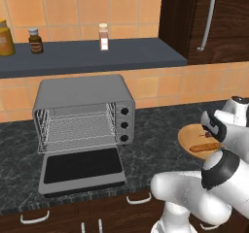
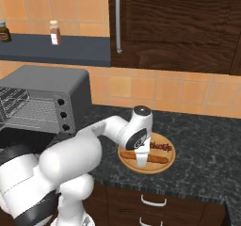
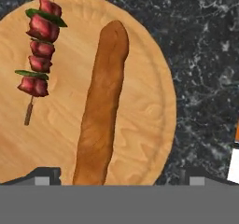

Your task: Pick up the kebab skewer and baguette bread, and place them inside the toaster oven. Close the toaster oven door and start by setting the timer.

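Orange-brown baguette bread point(image 3: 100, 120), wood-grain plate point(image 3: 149, 115)

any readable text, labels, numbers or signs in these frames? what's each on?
No text can be read.
Dark jar on the shelf: pale label patch, too small to read.
Red-brown bottle on the shelf: light label band, too blurred to read.
Yellow jar at the shelf's left end: no legible print.
Toaster oven knobs: no numbers or marks can be made out.
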Available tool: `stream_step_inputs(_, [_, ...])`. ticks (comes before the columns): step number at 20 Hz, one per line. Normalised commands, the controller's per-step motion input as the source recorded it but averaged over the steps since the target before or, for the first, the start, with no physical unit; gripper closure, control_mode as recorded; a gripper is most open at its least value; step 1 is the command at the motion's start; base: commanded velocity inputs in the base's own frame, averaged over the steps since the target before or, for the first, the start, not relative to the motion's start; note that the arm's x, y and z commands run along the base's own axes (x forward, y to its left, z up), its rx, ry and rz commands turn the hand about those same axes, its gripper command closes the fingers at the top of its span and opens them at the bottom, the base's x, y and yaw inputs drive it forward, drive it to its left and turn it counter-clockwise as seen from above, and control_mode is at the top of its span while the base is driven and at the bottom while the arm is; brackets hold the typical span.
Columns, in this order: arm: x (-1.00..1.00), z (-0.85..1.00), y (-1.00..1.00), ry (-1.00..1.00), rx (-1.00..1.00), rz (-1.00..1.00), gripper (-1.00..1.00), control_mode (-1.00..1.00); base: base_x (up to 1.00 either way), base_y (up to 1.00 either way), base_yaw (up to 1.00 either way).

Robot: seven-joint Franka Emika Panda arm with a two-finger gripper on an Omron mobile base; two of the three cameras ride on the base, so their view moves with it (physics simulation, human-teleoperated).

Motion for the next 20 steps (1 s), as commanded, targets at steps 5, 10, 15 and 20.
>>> stream_step_inputs(5, [0.29,-0.35,-0.05,0.14,0.03,-0.08,-1.0,-1.0,0.0,0.0,0.0])
stream_step_inputs(10, [0.04,-0.43,-0.07,0.04,0.0,-0.08,-1.0,-1.0,0.0,0.0,0.0])
stream_step_inputs(15, [0.0,-0.33,-0.04,0.0,0.0,-0.08,-1.0,-1.0,0.0,0.0,0.0])
stream_step_inputs(20, [0.02,-0.27,0.0,0.01,0.0,-0.06,-1.0,-1.0,0.0,0.0,0.0])
